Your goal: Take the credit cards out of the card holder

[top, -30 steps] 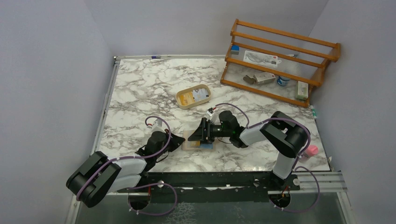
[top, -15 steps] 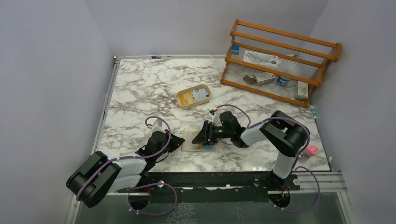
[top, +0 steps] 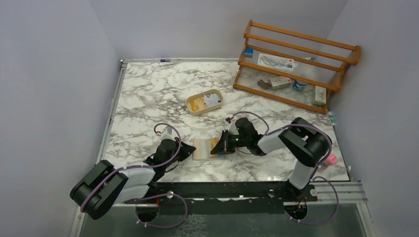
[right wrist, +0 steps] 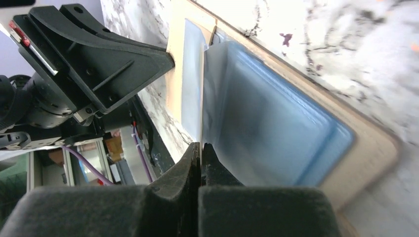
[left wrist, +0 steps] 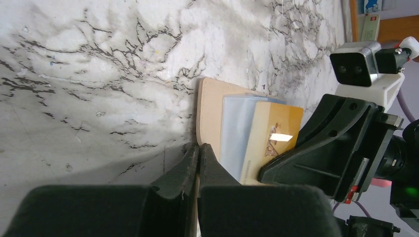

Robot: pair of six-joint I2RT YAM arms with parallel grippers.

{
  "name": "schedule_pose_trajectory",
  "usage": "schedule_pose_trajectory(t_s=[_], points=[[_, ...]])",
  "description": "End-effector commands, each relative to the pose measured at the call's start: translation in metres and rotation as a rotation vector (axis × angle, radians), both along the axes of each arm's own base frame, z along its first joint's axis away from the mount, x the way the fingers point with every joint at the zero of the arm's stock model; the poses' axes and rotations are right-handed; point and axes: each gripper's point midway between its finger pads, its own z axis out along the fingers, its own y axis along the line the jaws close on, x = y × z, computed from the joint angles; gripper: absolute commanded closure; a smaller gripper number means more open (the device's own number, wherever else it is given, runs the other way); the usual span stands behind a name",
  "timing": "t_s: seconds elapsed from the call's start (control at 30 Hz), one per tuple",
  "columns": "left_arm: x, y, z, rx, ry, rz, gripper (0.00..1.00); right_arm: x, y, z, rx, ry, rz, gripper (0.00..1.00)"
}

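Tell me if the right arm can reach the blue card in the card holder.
Probably yes: the right gripper sits shut on the gold card, close to the blue card.

Top view: even, diffuse light, sharp; soft shadows under arms (top: 276, 140) on bench (top: 148, 94).
Left wrist: bench washed out, glare patch on gold card (left wrist: 269, 143); left hand (left wrist: 198, 150) blurred, its shadow alongside.
Right wrist: bench overexposed, blue card (right wrist: 276, 128) soft.
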Motion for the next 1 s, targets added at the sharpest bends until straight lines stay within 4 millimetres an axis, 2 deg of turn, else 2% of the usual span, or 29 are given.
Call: schedule_pose_trajectory(t_s=[0.0,0.13,0.4,0.5,0.57,0.73,0.97], points=[[-0.022,0.016,-0.030,0.065,0.066,-0.009,1.00,0.003,-0.017,0.001,-0.047,-0.033,0.011,0.99],[-0.022,0.015,-0.029,0.063,0.063,-0.012,1.00,0.024,-0.016,0.020,-0.071,-0.114,0.020,0.99],[-0.023,0.018,-0.029,0.069,0.059,-0.005,1.00,0.097,-0.009,0.098,-0.142,-0.386,0.016,0.99],[-0.023,0.018,-0.029,0.069,0.062,-0.004,1.00,0.125,0.001,0.118,-0.118,-0.434,0.012,0.99],[-0.023,0.018,-0.029,0.068,0.061,-0.003,1.00,0.141,0.010,0.118,-0.120,-0.444,0.034,0.99],[-0.023,0.018,-0.028,0.067,0.059,-0.001,1.00,0.176,0.033,0.105,-0.158,-0.450,0.098,0.99],[-0.024,0.020,-0.029,0.065,0.058,0.001,1.00,0.214,0.045,0.084,-0.222,-0.499,0.077,0.99]])
